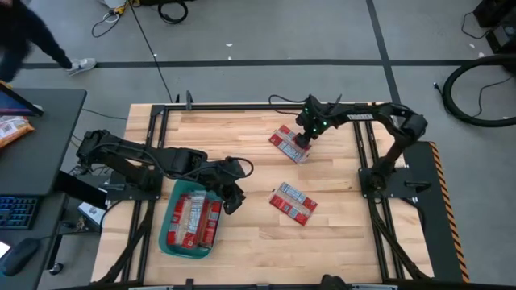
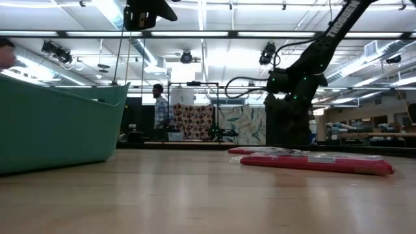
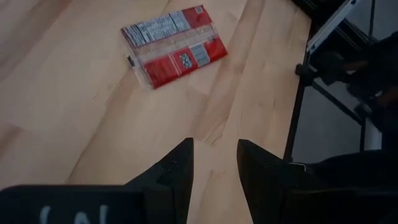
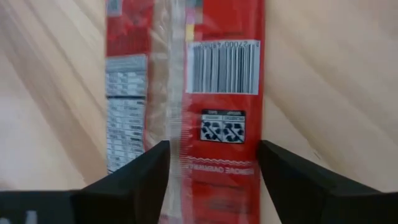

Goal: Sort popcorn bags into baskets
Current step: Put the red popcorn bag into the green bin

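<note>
A teal basket (image 1: 167, 235) at the near left holds several red popcorn bags (image 1: 193, 217). Two more red bags lie flat on the wooden table: one near the middle (image 1: 293, 203) (image 3: 173, 45) and one farther back (image 1: 284, 142) (image 4: 211, 81). My right gripper (image 1: 302, 143) (image 4: 214, 165) is open and points down over the far bag, one finger over its middle and the other at its edge. My left gripper (image 1: 234, 197) (image 3: 214, 165) hangs open above bare table beside the basket's far right corner, with nothing between its fingers. My right gripper comes at the far bag (image 4: 217, 155) from above, slanting down, its open fingers (image 4: 149, 171) spanning only part of the bag's width near one end. The bag lies flat on the table. Whether the fingertips touch it, I cannot tell.
Black frame rails (image 1: 367, 153) run along the table's left and right sides by the arm bases. Bare wood lies between the two loose bags and along the near edge. In the low view the basket wall (image 2: 58, 123) stands at the left, and a person (image 2: 159, 107) is far behind the table.
</note>
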Tool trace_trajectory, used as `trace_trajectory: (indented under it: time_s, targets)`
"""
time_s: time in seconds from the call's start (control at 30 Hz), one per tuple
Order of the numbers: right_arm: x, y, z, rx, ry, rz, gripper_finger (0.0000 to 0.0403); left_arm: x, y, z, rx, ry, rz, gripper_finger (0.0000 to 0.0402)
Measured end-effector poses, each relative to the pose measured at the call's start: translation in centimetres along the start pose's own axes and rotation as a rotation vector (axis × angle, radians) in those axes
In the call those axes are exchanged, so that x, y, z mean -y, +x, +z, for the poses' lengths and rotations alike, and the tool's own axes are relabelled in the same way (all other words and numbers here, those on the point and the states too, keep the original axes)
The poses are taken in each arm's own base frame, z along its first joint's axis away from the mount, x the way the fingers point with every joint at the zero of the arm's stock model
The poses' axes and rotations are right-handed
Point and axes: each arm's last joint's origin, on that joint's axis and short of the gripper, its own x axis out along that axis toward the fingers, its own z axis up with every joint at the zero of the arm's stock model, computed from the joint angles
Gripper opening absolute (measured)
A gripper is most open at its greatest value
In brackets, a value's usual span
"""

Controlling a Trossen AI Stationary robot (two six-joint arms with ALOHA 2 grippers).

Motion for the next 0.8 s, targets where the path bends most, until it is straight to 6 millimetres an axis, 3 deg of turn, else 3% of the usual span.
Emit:
trace_trajectory:
  time_s: [0.2, 0.43, 0.6, 0.8]
  targets:
    - [-0.1, 1.4, -0.3, -0.061, -0.022, -0.036, 0.0259, 0.1, 0.0, 0.0, -0.004, -0.020, -0.006, 0.0128]
    - [-0.7, 1.7, -0.4, -0.059, -0.062, -0.076, 0.0231, 0.1, 0.0, 0.0, -0.005, -0.019, -0.006, 0.0128]
    - [-0.6, 1.7, -0.4, -0.059, -0.064, -0.091, 0.0187, 0.1, 0.0, 0.0, -0.004, -0.020, -0.007, 0.0128]
    - [-0.7, 1.8, -0.3, -0.051, -0.072, -0.081, 0.0104, 0.1, 0.0, 0.0, -0.008, -0.043, -0.012, 0.0128]
